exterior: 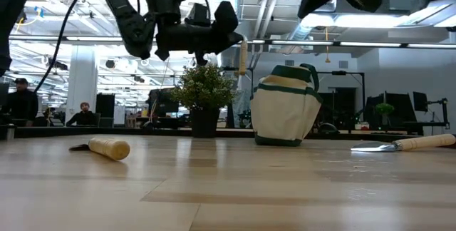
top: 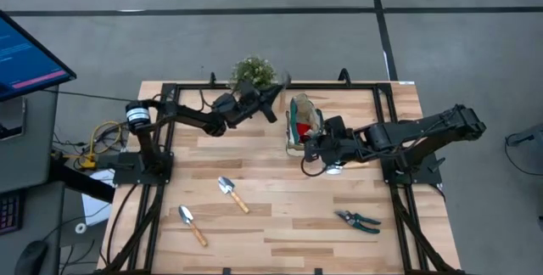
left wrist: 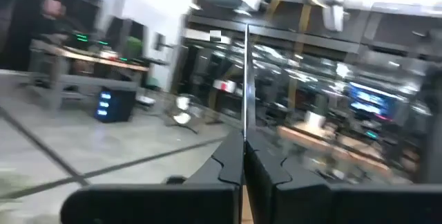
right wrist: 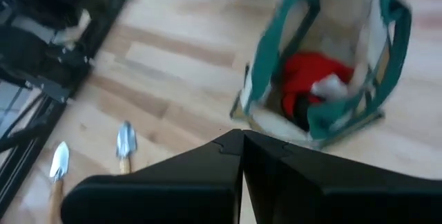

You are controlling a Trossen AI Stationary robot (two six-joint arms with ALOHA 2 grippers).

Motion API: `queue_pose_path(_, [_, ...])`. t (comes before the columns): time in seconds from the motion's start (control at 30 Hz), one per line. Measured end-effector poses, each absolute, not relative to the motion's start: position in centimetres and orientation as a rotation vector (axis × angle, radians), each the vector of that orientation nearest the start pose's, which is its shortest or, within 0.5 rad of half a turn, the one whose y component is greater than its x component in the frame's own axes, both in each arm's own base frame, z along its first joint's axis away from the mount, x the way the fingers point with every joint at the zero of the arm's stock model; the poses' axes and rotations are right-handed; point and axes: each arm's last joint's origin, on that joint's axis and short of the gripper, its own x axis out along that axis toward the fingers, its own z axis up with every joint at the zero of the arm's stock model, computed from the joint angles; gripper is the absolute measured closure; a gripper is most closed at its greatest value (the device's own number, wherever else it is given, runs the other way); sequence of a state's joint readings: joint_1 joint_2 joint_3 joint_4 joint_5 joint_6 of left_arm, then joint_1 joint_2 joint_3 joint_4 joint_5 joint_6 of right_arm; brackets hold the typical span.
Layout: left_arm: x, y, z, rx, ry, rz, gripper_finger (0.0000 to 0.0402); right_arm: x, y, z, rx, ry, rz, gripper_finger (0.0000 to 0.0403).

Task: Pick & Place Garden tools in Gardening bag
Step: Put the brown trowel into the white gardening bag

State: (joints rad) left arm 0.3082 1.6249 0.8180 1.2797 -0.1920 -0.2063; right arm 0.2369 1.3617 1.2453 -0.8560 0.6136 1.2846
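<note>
One red glove [right wrist: 314, 79], inside gardening bag [right wrist: 276, 106]

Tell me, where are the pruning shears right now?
The shears lie on the table's near right part in the high view, below the right arm, well apart from the bag.
</note>
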Motion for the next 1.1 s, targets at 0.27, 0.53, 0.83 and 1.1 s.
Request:
queue_pose_path(0.27, [28.5,8.6,29.8,-0.141,-0.562,0.311,0.0401,28.1,1.6,35.3,0.346,0.437,-0.696,0.0368])
queue_pose_path(0.53, [25.2,7.7,30.7,-0.100,-0.563,0.308,0.0401,28.0,-4.3,42.0,0.079,0.344,-0.614,0.0185])
queue_pose_path(0.83, [24.5,8.2,30.9,-0.075,-0.573,0.300,0.0401,30.3,-8.6,43.6,-0.063,0.357,-0.382,0.0121])
queue_pose_path(1.1, [24.5,8.3,30.9,-0.065,-0.574,0.341,0.0401,33.8,-12.6,41.7,-0.106,0.436,-0.178,0.0128])
